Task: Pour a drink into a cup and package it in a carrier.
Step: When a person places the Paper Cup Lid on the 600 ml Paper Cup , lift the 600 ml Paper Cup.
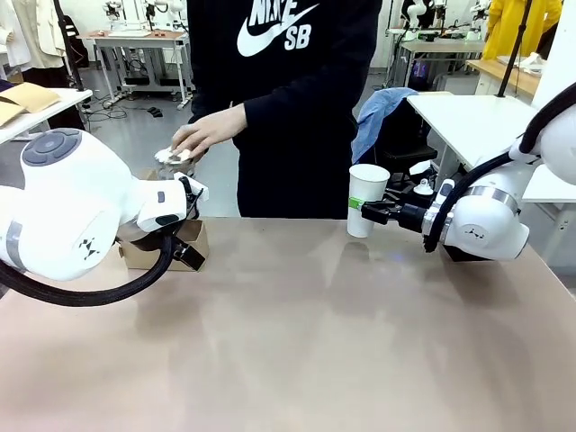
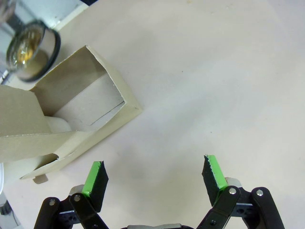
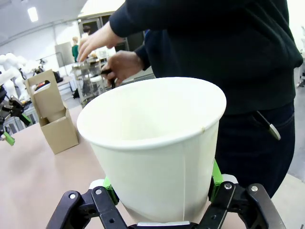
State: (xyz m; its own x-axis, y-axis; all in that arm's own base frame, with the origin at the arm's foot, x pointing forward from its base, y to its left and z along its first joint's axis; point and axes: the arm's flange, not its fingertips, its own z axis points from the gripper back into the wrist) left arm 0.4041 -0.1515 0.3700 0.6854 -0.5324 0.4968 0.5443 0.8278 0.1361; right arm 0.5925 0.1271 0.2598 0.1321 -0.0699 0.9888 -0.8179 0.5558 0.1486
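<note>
My right gripper (image 1: 371, 212) is shut on the tall white cup (image 1: 367, 198) near the table's far edge, right of centre. From the right wrist the cup (image 3: 152, 143) looks empty between the green pads (image 3: 215, 175). The brown cardboard carrier (image 1: 135, 256) stands at the far left, partly behind my left arm. My left gripper (image 2: 155, 175) hangs open over bare tabletop just beside the carrier (image 2: 71, 112). Behind the carrier is the glass carafe (image 2: 29, 46) with the amber drink; the person's hands rest on its top (image 3: 91, 78).
The person in a black sweatshirt (image 1: 288, 99) stands at the far edge between carrier and cup. A white side table (image 1: 477, 117) lies beyond the right arm. The brown tabletop (image 1: 297, 342) stretches bare toward the near edge.
</note>
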